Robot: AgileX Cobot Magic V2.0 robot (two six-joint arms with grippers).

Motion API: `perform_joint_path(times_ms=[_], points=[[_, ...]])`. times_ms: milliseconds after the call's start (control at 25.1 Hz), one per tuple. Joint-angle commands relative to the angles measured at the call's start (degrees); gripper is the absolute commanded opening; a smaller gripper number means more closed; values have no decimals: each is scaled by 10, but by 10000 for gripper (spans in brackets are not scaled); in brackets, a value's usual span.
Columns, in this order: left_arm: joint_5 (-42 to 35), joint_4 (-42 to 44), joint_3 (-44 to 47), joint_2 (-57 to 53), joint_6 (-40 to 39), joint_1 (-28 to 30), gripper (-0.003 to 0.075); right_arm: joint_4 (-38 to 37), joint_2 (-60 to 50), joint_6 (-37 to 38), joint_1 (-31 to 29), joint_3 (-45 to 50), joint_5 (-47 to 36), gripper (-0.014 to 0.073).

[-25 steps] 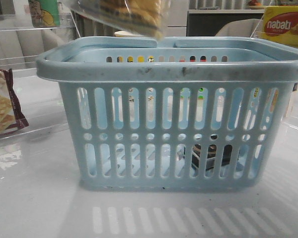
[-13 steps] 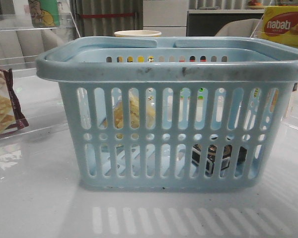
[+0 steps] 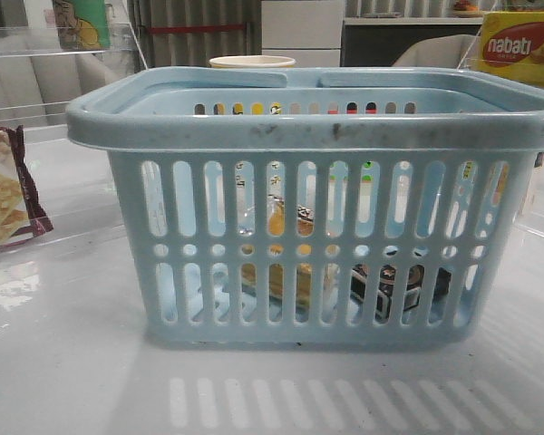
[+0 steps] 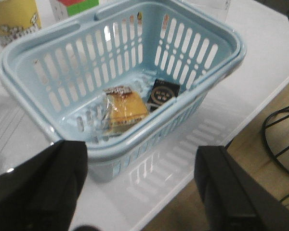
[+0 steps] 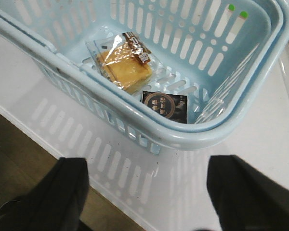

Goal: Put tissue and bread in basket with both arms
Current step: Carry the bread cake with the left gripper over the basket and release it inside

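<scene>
Left wrist view: black fingers (image 4: 36,192) of the left gripper (image 4: 142,192) spreading wide apart, pinching nothing, hanging above the near rim of the large pale blue slotted plastic basket (image 4: 221,53). Lying on the basket floor: the golden-yellow bread in its clear wrapper with brown-and-white label (image 4: 124,109), and just beside it, close enough that touching or apart cannot be told, the small dark tissue packet with pale markings (image 4: 163,94). Standing on the white table (image 4: 159,178) beyond the basket: a yellow printed cup (image 4: 14,19).

Right wrist view: dark fingers (image 5: 245,192) of the right gripper (image 5: 147,192) also gaping wide, gripping nothing, hovering over the table outside the basket wall. Showing again inside the basket: the bread resting flat, label end pointing away from the tissue, and the tissue lying near it with a narrow strip of floor between them.

Front view: no gripper showing. Basket sitting upright at centre, handles folded down on the rim. Peeking through the slots: bread low near the middle, tissue to the right of it on the floor. Lying off to the left: a maroon-edged cracker bag (image 3: 4,195). Sitting far back on the right: a yellow nabati box (image 3: 519,47).
</scene>
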Motion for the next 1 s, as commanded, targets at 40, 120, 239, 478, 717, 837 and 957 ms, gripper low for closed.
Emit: perform_joint_path(times_ms=[40, 120, 239, 478, 717, 837, 957], points=[[13, 62, 42, -80, -73, -3, 529, -8, -3, -2, -1, -16, -37, 609], [34, 101, 68, -121, -107, -3, 529, -8, -3, -2, -1, -16, -37, 609], [48, 111, 103, -170, -110, -3, 529, -8, -3, -2, -1, -16, -37, 609], [45, 111, 142, -233, -106, -3, 454, -10, 7, -2, -1, -16, -36, 450], [30, 111, 161, -235, -106, -3, 169, -10, 21, -2, -1, -16, -36, 54], [34, 112, 167, -235, -106, -3, 93, -10, 27, -2, -1, -16, -39, 55], [34, 112, 167, -235, -106, -3, 91, -10, 27, -2, -1, -16, -38, 55]])
